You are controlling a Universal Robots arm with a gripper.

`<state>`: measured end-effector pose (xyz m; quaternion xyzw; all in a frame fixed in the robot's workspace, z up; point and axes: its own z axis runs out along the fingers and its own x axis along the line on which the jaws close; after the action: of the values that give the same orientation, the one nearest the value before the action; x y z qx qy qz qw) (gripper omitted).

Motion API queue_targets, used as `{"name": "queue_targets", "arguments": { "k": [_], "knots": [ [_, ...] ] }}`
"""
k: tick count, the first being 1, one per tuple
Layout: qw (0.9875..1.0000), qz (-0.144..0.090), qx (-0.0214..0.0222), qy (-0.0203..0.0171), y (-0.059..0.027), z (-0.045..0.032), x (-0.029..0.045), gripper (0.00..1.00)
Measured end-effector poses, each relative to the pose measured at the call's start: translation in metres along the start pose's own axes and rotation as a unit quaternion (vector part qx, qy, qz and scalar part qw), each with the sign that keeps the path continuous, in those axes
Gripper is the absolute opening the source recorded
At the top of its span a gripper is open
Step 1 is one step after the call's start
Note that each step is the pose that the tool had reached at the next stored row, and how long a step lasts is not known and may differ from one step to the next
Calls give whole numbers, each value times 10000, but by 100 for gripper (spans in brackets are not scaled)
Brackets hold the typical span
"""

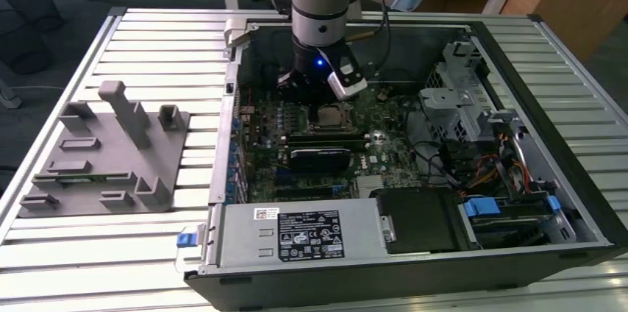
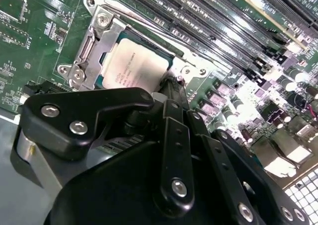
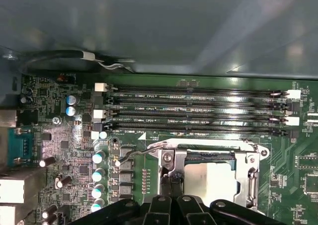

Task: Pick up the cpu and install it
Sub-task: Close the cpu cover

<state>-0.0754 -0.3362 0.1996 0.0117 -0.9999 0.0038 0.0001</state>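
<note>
The cpu (image 2: 133, 68) lies flat in its socket on the motherboard, silvery-white top up, framed by the metal socket bracket (image 2: 94, 46). It is also seen in the first wrist view as the cpu (image 3: 208, 181) and in the exterior view as the cpu (image 1: 333, 115). My gripper (image 3: 171, 181) hangs low over the board at the socket's edge, beside the cpu and not around it. Its two black fingers (image 2: 171, 93) stand together with nothing between them. The socket's thin metal lever (image 3: 141, 150) runs along the bracket close to the fingertips.
The open computer case (image 1: 549, 201) holds the motherboard, with several long memory slots (image 3: 194, 108) beside the socket, capacitors (image 3: 98, 174), a drive cage (image 1: 461, 84) and the power supply (image 1: 294, 235). A grey fixture block (image 1: 108, 150) sits outside on the slatted table.
</note>
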Motion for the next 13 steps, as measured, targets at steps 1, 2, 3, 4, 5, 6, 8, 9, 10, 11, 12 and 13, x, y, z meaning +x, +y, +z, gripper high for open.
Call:
{"name": "queue_targets", "arguments": {
  "k": [1,2,3,4,5,6,8,9,10,11,12,13],
  "knots": [
    [10000,-3,0,0,0,1,-2,11],
    [10000,-5,-1,-1,1,2,-5,11],
    [10000,-7,-2,-1,0,2,-10,11],
    [10000,-8,-2,-1,0,3,-17,11],
    [10000,-9,-2,-1,0,3,-25,11],
    [10000,-10,-1,-1,0,2,-33,11],
    [10000,-11,-1,-1,-1,2,-45,11],
    [10000,-12,-1,-1,-1,2,-49,11],
    [10000,-13,-2,-1,-1,2,-52,11],
    [10000,-16,-2,-1,-1,2,-55,11],
    [10000,-20,-4,-2,-1,3,-58,11],
    [10000,-25,-6,-1,-1,3,-61,11]
  ]
}}
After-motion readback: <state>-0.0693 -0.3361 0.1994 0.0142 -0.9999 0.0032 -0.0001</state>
